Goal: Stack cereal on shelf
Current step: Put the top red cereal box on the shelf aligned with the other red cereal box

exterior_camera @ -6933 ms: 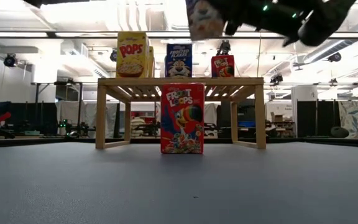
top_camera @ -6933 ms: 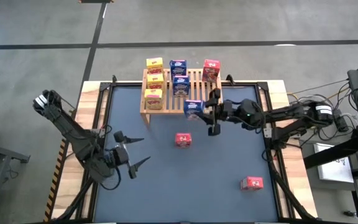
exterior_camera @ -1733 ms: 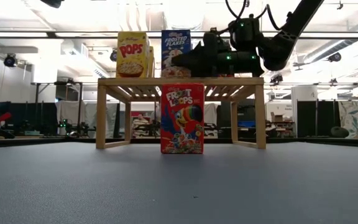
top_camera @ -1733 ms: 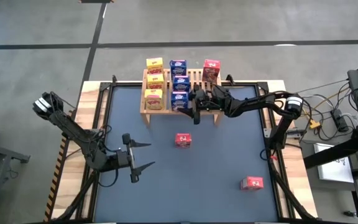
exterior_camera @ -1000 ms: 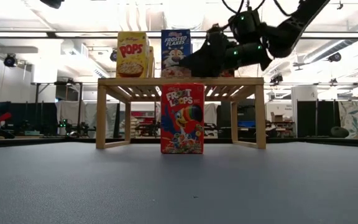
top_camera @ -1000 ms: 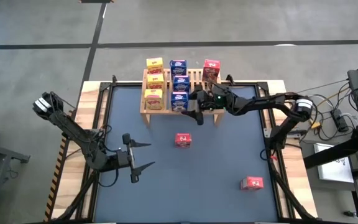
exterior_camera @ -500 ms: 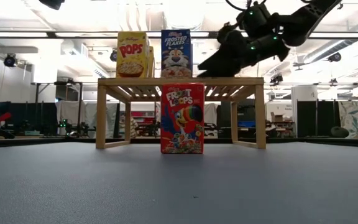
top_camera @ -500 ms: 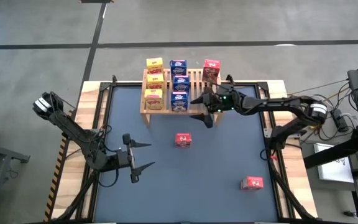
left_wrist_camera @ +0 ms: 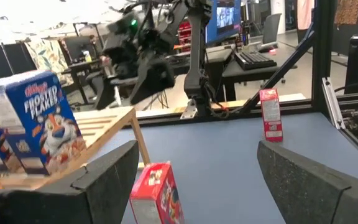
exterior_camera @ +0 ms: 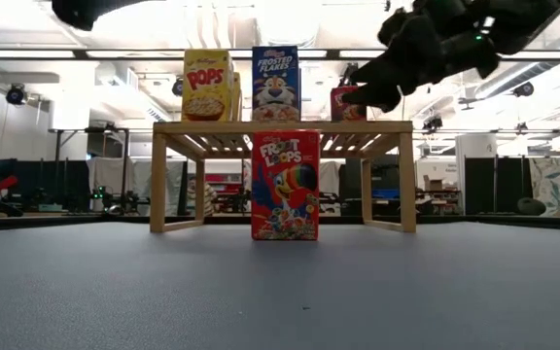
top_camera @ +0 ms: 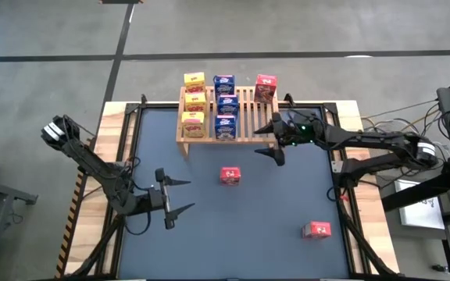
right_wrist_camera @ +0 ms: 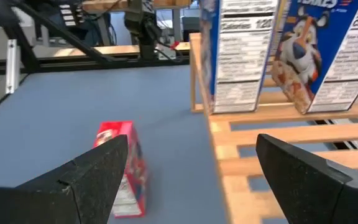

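Seven cereal boxes [top_camera: 225,101] on shelf [top_camera: 244,134], two red boxes [top_camera: 230,176] left on worktop [top_camera: 209,250]; both grippers' fingers apart, empty.

My right gripper [top_camera: 272,138] hangs raised above the worktop, its arm reaching in level from the right edge, jaws spread wide with nothing between them. My left gripper [top_camera: 176,195] is raised too, near the left front, the arm folded back toward its corner, jaws likewise wide apart and empty. Both sets of fingers [right_wrist_camera: 82,180] point inward, toward the middle.
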### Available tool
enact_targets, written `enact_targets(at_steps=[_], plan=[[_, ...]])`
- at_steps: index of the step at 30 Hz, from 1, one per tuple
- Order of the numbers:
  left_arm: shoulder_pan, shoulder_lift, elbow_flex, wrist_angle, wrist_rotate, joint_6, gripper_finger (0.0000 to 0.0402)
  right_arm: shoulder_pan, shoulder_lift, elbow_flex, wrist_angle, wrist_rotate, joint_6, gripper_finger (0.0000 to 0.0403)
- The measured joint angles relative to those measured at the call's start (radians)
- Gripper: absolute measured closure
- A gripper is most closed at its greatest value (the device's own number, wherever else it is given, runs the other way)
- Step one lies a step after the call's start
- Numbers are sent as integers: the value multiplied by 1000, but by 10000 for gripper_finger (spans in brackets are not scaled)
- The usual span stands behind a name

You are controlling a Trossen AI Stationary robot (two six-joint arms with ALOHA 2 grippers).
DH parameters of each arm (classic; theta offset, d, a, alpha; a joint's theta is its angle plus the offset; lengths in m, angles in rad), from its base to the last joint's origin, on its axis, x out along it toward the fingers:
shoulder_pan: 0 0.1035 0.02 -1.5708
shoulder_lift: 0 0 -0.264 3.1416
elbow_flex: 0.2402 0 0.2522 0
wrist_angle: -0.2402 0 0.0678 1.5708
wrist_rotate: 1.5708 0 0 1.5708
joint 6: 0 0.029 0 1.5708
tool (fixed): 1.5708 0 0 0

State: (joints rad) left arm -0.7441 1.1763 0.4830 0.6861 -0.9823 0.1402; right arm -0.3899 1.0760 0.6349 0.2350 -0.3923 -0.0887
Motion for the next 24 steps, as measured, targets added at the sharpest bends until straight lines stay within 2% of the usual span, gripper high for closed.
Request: enact_targets(at_steps=[4,12,17,24], plan=[[0,0,-29,-1,-2,-43,91,19,-57,-55,16,0,4,58],[20,0,-41,20,-3,-47,91,50,-127,-136,158,0,22,58],[33,0,-52,21,-4,-49,91,62,-109,-185,324,-9,51,58],[49,-9,-91,39,-5,-62,91,63,-62,-188,404,-11,42,58]])
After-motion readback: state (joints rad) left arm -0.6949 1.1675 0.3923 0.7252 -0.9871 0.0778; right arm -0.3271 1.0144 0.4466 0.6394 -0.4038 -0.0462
